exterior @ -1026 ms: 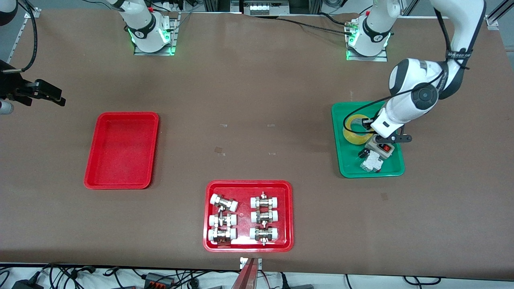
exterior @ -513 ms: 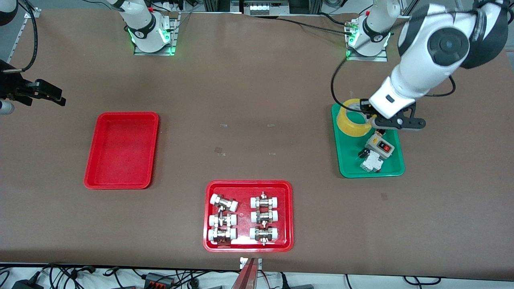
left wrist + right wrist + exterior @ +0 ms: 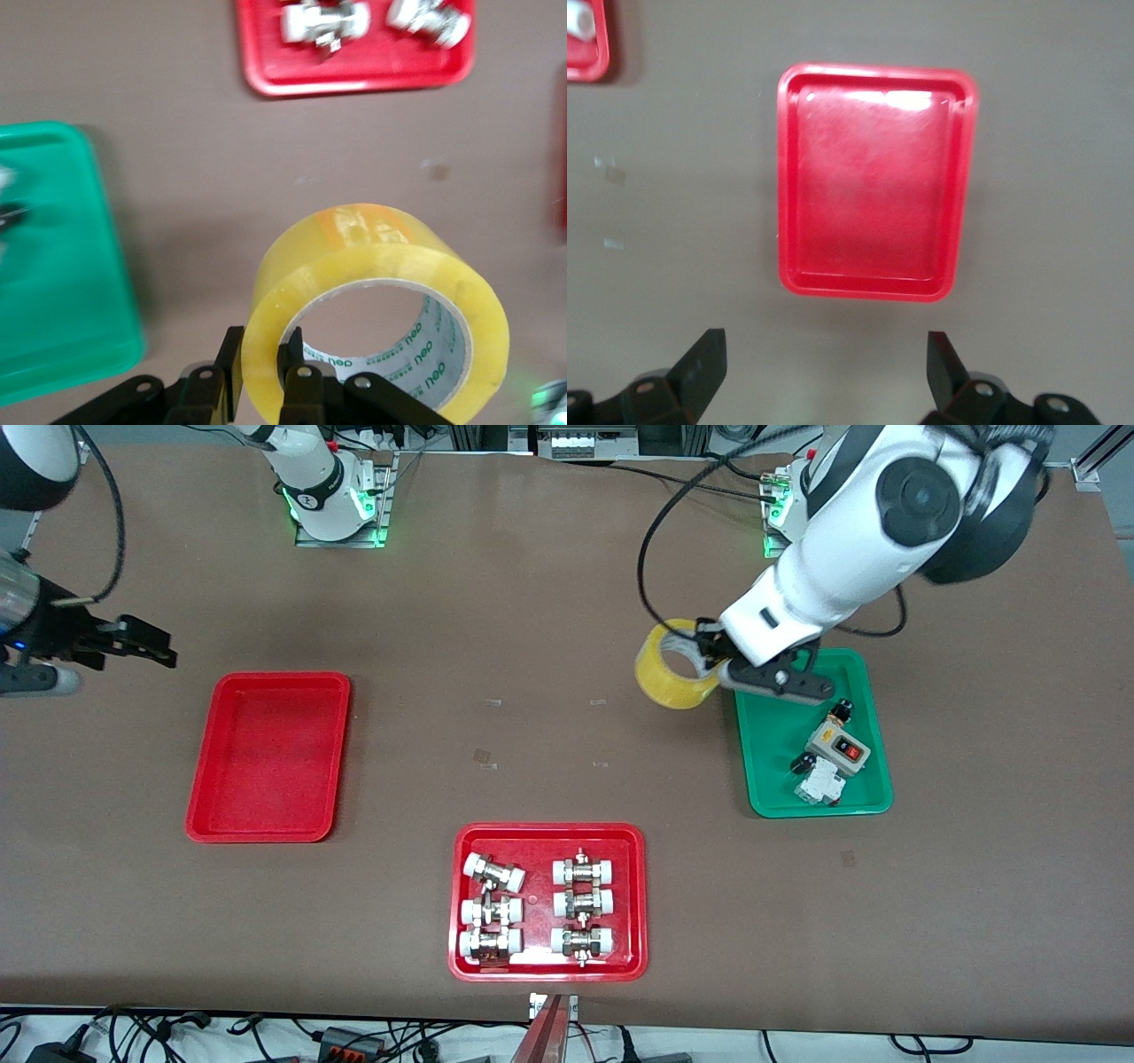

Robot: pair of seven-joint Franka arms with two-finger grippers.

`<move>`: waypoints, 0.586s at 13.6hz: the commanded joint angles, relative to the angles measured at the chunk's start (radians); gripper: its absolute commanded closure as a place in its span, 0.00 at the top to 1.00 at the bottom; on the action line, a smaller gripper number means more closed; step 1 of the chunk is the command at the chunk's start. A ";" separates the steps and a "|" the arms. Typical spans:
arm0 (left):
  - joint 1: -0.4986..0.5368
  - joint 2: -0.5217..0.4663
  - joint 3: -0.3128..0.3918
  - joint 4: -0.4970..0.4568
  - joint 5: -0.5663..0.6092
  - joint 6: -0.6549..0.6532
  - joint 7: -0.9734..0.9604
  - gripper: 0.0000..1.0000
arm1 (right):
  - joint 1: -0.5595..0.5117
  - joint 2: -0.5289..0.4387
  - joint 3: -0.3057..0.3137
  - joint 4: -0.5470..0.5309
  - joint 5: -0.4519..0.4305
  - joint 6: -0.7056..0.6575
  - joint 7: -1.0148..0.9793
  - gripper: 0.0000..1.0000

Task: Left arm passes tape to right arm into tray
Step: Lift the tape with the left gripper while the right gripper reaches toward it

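Observation:
The tape (image 3: 673,680), a translucent yellow ring, hangs in the air over bare table just off the green tray's edge. My left gripper (image 3: 706,659) is shut on its wall. In the left wrist view, one black finger of the left gripper (image 3: 262,347) sits inside the tape (image 3: 372,257) and the other outside. The tray (image 3: 266,762) is red and lies toward the right arm's end of the table with nothing in it. My right gripper (image 3: 165,654) hovers open beside it. In the right wrist view the right gripper (image 3: 824,354) has nothing between its fingers, with the tray (image 3: 873,186) ahead.
The green tray (image 3: 769,779) holds a grey switch box (image 3: 837,746) and small parts. A wider red tray (image 3: 461,957) with several white-capped metal fittings (image 3: 492,872) lies nearer the front camera, mid-table. Both also show in the left wrist view: green tray (image 3: 53,292), wider red tray (image 3: 354,81).
The left arm has lifted the tape out of the green tray and carried it toward the table's middle. The right gripper has shifted slightly toward the red tray.

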 commanded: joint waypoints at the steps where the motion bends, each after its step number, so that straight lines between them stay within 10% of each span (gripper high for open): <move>1: -0.086 0.145 -0.010 0.103 -0.039 0.077 -0.118 0.01 | 0.043 0.074 0.002 0.014 0.040 -0.016 -0.015 1.00; 8: -0.211 0.274 -0.010 0.102 -0.174 0.402 -0.387 0.04 | 0.113 0.209 0.005 0.085 0.409 0.003 -0.032 1.00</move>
